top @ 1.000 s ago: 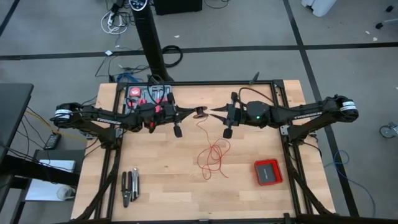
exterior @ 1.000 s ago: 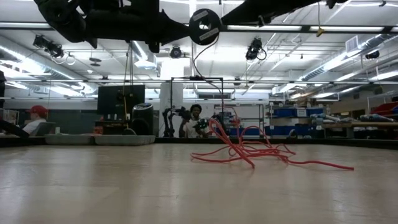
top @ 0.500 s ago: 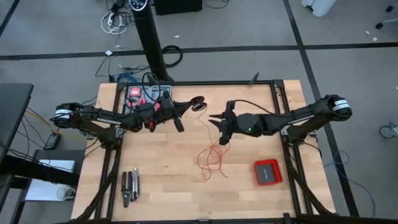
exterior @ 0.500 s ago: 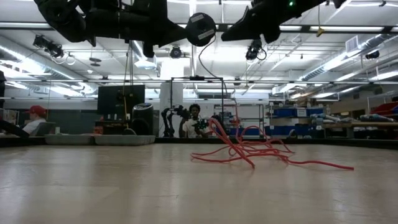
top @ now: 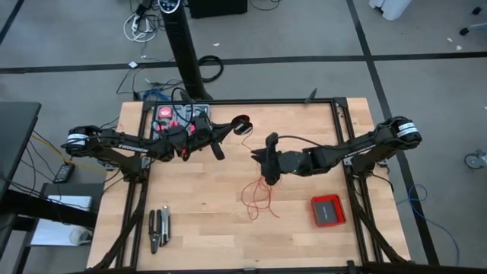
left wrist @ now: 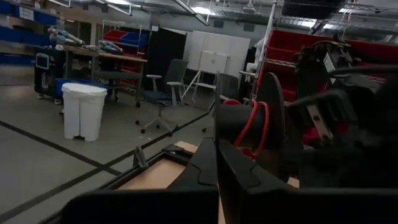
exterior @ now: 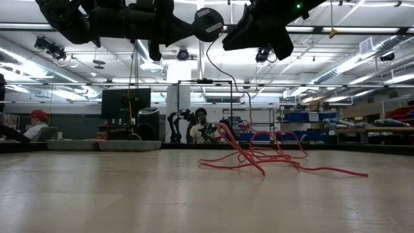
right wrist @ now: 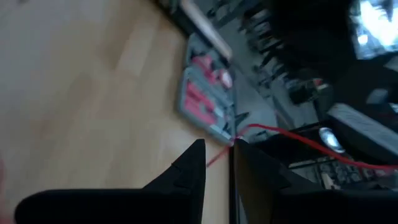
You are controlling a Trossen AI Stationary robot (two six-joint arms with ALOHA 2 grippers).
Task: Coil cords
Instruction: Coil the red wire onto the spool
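The cord is one thin red wire. Its loose loops (top: 259,194) lie on the table's middle (exterior: 259,156), and a strand rises from them to a small black spool (top: 243,125) held above the table. My left gripper (top: 230,132) is shut on that spool; a few red turns (left wrist: 256,124) sit on its hub. My right gripper (top: 262,161) hovers over the loops, just right of the spool. Its fingers stand a narrow gap apart, with the strand (right wrist: 273,132) running between the tips. My left gripper holds the black spool (left wrist: 239,124) at its fingertips, coming about level from the table's left. The fingers themselves hide the exact place of contact. The spool is lifted clear of the table. My right gripper has the red strand (right wrist: 235,143) crossing between its fingertips and lying against one fingertip (right wrist: 241,149), not pinched. The strand runs up to the spool and down to the loops.
A flat red box (top: 328,210) lies at the near right. Pliers (top: 158,228) lie at the near left. A red and grey case (top: 176,116) stands at the far left, behind my left arm. Black frame rails (top: 346,164) line the table's sides.
My right gripper has moved toward the table's near edge and left, sinking toward the loops, and has rolled about its own axis. My left gripper has stayed in place but rolled, swinging the spool a little toward the far edge. The loops on the table have barely shifted.
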